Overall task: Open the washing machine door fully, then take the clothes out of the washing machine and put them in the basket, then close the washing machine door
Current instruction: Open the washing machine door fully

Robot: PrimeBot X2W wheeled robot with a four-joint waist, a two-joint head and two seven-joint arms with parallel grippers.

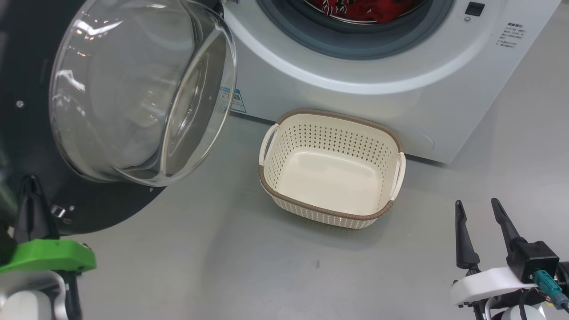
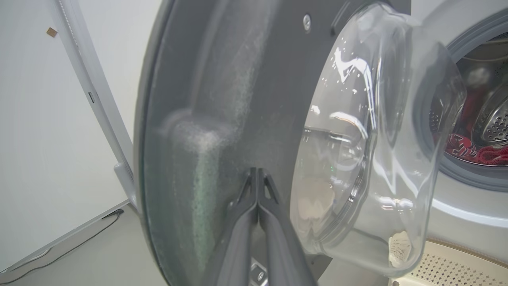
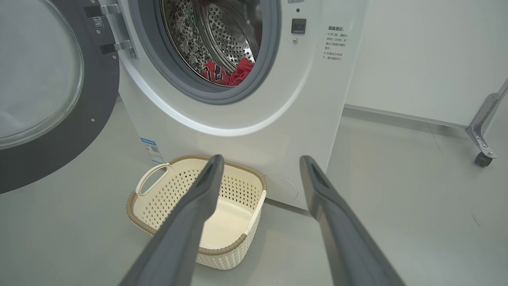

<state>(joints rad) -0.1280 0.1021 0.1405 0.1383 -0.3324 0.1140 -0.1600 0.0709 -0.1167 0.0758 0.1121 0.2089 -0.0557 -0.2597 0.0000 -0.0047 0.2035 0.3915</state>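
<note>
On the grey floor (image 1: 222, 266) right in front of the washing machine (image 1: 355, 89) sits the basket (image 1: 338, 116), upright, with its back rim just beside the machine's front panel and below the round opening. The door (image 1: 26, 53) is swung out to the left side of the head view, its inside face towards the camera and the clear glass bowl (image 1: 142, 89) bulging out from the black rim. The clothes (image 1: 369, 9) are inside the drum (image 3: 234, 35); you can see a red bundle with some white and dark markings lying at the bottom of it, behind the grey seal. The left gripper (image 1: 31, 204) is low at the left, down by the bottom edge of the door. In its own wrist view the left gripper (image 2: 258, 174) has both fingers pressed flat together with nothing between them, tips right up at the dark inner rim just beside the glass. I honestly can't tell if they're actually touching it. The right gripper (image 1: 476, 203) is at the lower right, well apart from the basket and the machine, fingers spread wide and holding nothing. From the right wrist view the right gripper (image 3: 262, 159) points at the basket and the machine's lower front. There's a small blue label (image 1: 238, 101) on the machine's lower left corner.
</note>
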